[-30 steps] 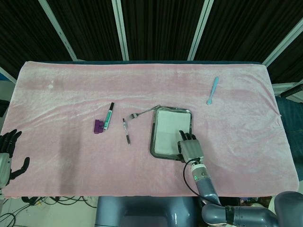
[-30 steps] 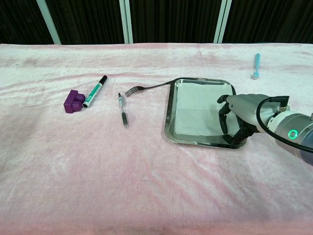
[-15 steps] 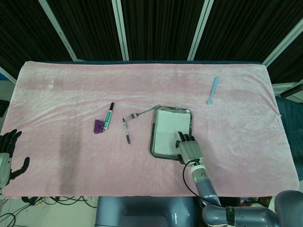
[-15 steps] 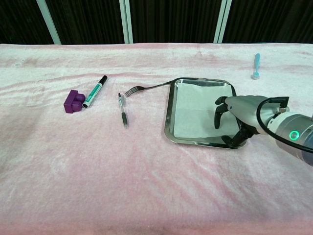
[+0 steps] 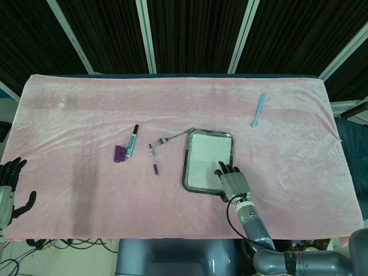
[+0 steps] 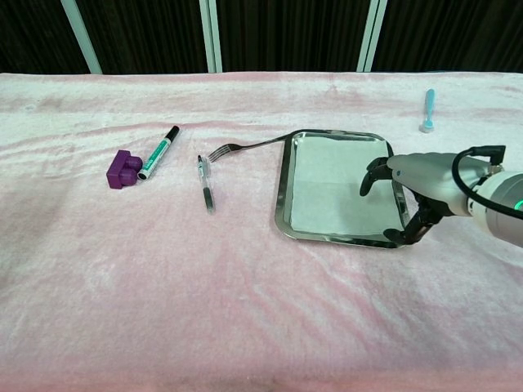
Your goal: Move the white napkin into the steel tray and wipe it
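Note:
The white napkin (image 5: 204, 156) (image 6: 333, 181) lies flat inside the steel tray (image 5: 185, 167) (image 6: 282, 193) at the table's middle. My right hand (image 5: 233, 181) (image 6: 410, 181) hovers over the tray's near right corner, fingers apart and bent downward, holding nothing. Its fingertips (image 6: 367, 181) hang just above the napkin's right part, and I cannot tell whether they touch it. My left hand (image 5: 10, 187) stays at the far left above the table's edge, fingers spread and empty; the chest view does not show it.
A fork (image 5: 175, 137) (image 6: 245, 147) touches the tray's far left corner. Left of the tray lie a pen (image 5: 154, 159) (image 6: 204, 184), a green marker (image 5: 133, 141) (image 6: 159, 152) and a purple block (image 5: 119, 153) (image 6: 124, 169). A light blue utensil (image 5: 259, 109) (image 6: 427, 109) lies at the back right.
My right hand has lifted off the napkin and drawn back toward the tray's near right corner. The tray has not shifted. The left hand has not moved.

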You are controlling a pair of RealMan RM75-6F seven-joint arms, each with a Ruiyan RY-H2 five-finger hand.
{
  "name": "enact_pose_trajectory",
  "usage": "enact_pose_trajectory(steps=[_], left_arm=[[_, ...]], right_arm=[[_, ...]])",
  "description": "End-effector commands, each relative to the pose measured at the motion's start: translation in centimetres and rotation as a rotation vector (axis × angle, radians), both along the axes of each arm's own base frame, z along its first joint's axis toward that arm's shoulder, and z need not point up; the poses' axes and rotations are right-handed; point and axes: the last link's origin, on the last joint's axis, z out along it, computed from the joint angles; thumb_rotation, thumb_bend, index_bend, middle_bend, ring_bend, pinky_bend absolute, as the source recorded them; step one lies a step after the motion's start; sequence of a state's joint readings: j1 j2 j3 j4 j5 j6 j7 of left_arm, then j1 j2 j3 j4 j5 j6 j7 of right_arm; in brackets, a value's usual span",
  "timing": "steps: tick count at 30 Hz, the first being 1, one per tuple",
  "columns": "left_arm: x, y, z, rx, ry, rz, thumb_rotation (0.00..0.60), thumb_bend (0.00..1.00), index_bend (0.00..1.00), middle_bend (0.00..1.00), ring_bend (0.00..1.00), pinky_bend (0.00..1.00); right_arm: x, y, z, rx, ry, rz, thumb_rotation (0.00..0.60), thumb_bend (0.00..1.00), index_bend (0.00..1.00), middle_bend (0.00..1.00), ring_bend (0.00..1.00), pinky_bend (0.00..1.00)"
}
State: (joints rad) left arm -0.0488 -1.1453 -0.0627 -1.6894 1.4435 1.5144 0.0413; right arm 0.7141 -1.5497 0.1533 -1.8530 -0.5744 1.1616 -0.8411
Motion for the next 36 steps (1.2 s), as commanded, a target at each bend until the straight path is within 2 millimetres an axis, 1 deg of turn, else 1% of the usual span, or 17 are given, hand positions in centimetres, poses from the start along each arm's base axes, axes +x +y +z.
enact_pose_trajectory(steps=[1, 3, 5, 11, 22, 33, 36], left_arm=[[0.0, 0.0, 0.0, 0.0, -0.001, 0.0, 0.6, 0.41, 0.09, 0.03, 0.0, 0.0], [0.0, 0.0, 0.0, -0.001, -0.001, -0.001, 0.6, 0.41, 0.09, 0.03, 0.0, 0.0], [0.0, 0.0, 0.0, -0.001, -0.001, -0.002, 0.6, 0.41, 0.09, 0.03, 0.0, 0.0], [0.0, 0.0, 0.0, -0.002, -0.003, 0.0, 0.6, 0.41, 0.09, 0.03, 0.0, 0.0], [0.0, 0.1, 0.0, -0.004, -0.009, 0.0, 0.6, 0.41, 0.09, 0.03, 0.0, 0.0], [0.0, 0.2, 0.0, -0.008, -0.01, -0.001, 0.6, 0.41, 0.09, 0.03, 0.0, 0.0], [0.0, 0.2, -0.1, -0.009, -0.01, -0.001, 0.6, 0.41, 0.09, 0.03, 0.0, 0.0]], right_arm=[[0.7, -1.0, 0.1, -0.029, -0.042, 0.026, 0.6, 0.28, 0.23, 0.03, 0.1, 0.16], [0.9, -2.0, 0.0, -0.06, -0.083, 0.039, 0.6, 0.28, 0.23, 0.03, 0.1, 0.16], [0.9, -2.6, -0.2, -0.074, -0.106, 0.042, 0.6, 0.28, 0.23, 0.03, 0.1, 0.16], [0.7, -3.7, -1.3, -0.073, -0.14, 0.045, 0.6, 0.28, 0.23, 0.07, 0.11, 0.16], [0.8, -4.1, -3.9, -0.07, -0.12, 0.081, 0.6, 0.28, 0.23, 0.08, 0.11, 0.16], [0.5, -4.2, -4.9, -0.074, -0.095, 0.089, 0.6, 0.29, 0.23, 0.08, 0.11, 0.17], [0.5, -4.3, -5.1, -0.062, -0.09, 0.086, 0.6, 0.31, 0.23, 0.08, 0.11, 0.16]])
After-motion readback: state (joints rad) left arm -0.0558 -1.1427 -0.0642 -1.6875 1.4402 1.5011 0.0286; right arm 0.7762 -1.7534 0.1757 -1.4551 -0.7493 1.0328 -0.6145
